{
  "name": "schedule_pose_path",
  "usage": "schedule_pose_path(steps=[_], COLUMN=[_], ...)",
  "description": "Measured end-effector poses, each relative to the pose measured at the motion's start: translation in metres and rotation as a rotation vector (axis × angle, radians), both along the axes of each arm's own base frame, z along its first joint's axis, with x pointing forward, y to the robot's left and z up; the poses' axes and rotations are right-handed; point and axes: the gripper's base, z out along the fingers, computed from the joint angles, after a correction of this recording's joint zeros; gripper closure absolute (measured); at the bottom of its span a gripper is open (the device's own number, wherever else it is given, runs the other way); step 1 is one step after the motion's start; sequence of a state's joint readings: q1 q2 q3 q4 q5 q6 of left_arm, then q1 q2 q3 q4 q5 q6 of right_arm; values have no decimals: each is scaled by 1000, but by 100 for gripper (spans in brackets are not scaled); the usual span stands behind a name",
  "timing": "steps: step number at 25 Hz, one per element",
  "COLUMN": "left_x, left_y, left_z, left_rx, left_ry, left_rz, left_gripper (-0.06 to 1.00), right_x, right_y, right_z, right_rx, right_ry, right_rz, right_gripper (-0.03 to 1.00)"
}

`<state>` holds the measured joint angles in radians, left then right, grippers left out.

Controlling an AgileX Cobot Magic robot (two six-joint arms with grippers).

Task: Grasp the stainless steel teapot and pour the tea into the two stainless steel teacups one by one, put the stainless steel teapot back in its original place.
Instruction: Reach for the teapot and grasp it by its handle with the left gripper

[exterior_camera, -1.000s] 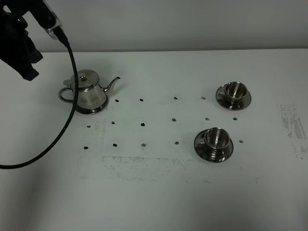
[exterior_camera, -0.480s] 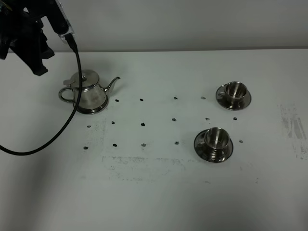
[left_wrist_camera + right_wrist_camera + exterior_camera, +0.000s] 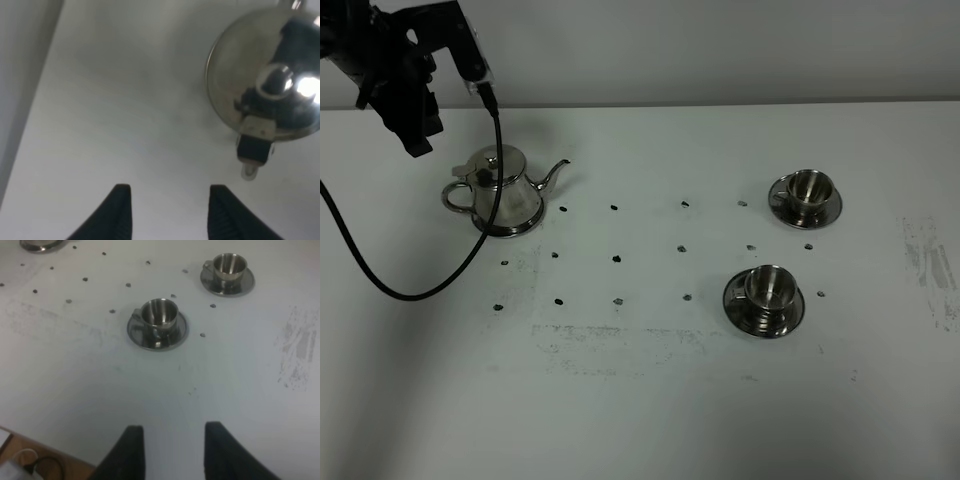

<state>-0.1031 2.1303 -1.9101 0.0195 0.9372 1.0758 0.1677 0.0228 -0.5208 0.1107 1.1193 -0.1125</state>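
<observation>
The stainless steel teapot (image 3: 502,192) stands at the table's far left, spout pointing right, loop handle on its left. In the left wrist view its domed lid (image 3: 267,85) shows from above. My left gripper (image 3: 408,110) hangs open and empty above and to the left of the teapot; its fingers (image 3: 119,210) are spread apart over bare table. The two stainless steel teacups sit on saucers at the right: one farther back (image 3: 806,193), one nearer (image 3: 766,294). Both also show in the right wrist view (image 3: 228,267), (image 3: 158,319). My right gripper (image 3: 170,452) is open and empty, well short of the cups.
A black cable (image 3: 440,270) loops down from the left arm across the teapot's front. Small dark marks (image 3: 617,258) dot the white table (image 3: 640,400) in a grid. Scuffed patches lie at the right edge (image 3: 930,265). A wall stands behind the table.
My left arm has moved right and towards the teapot, with its cable swinging across the pot. The teapot, cups and right arm have not moved.
</observation>
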Motion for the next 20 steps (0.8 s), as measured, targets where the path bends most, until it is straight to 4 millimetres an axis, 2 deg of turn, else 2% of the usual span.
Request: schedule_pose_path(steps=[8,13,20], left_x=[14,17,20], left_y=[10,20,19], left_z=[-43,-53,-67], left_rx=[-29,-79,-177], left_ry=[52,67,95], left_rz=[115,190,317], left_gripper=[58,58,58], right_x=[0,0,0], right_y=[0,0,0], right_z=[0,0,0], right_rx=[0,0,0], right_ry=[0,0,0], right_rz=[0,0,0], right_gripper=[66,66,66])
